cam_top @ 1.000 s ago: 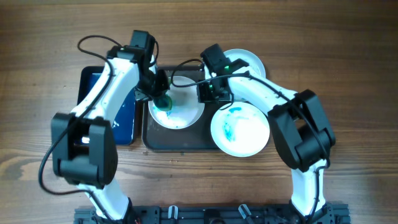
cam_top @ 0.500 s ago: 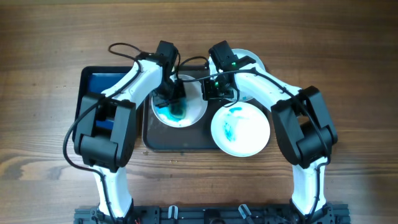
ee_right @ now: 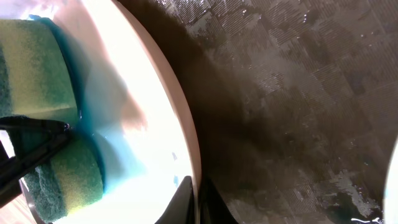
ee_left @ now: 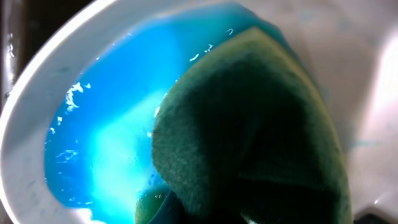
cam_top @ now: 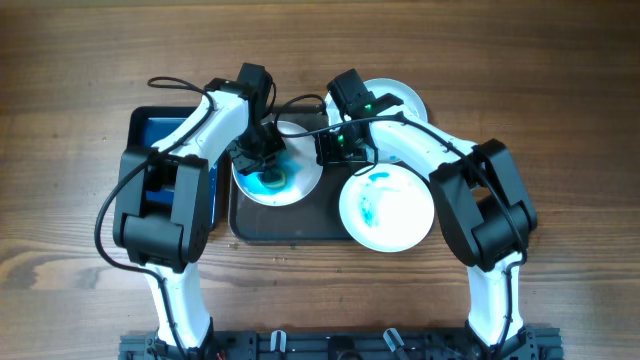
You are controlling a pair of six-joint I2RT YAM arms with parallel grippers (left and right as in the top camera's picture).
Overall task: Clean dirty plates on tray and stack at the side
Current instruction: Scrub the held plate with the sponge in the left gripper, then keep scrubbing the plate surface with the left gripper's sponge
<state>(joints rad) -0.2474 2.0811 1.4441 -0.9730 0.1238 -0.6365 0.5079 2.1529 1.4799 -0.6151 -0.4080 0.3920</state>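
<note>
A white plate (cam_top: 296,178) with a blue puddle lies on the dark tray (cam_top: 290,225). My left gripper (cam_top: 266,168) is shut on a green and yellow sponge (ee_left: 249,137) and presses it into the blue liquid on this plate (ee_left: 43,93). My right gripper (cam_top: 327,152) is shut on the plate's right rim (ee_right: 180,143), one finger on each side. The sponge shows in the right wrist view (ee_right: 37,68). A second plate (cam_top: 386,208) with teal smears overlaps the tray's right edge. A third plate (cam_top: 400,98) lies behind my right arm.
A narrower blue tray with a black rim (cam_top: 160,135) lies left of the dark tray, partly under my left arm. The wet dark tray floor (ee_right: 298,93) fills the right half of the right wrist view. Wooden table (cam_top: 560,120) lies all around.
My left gripper with the sponge has swept across the plate, first to the right, then back left and down. The plate has shifted slightly left. My right gripper stays on the rim.
</note>
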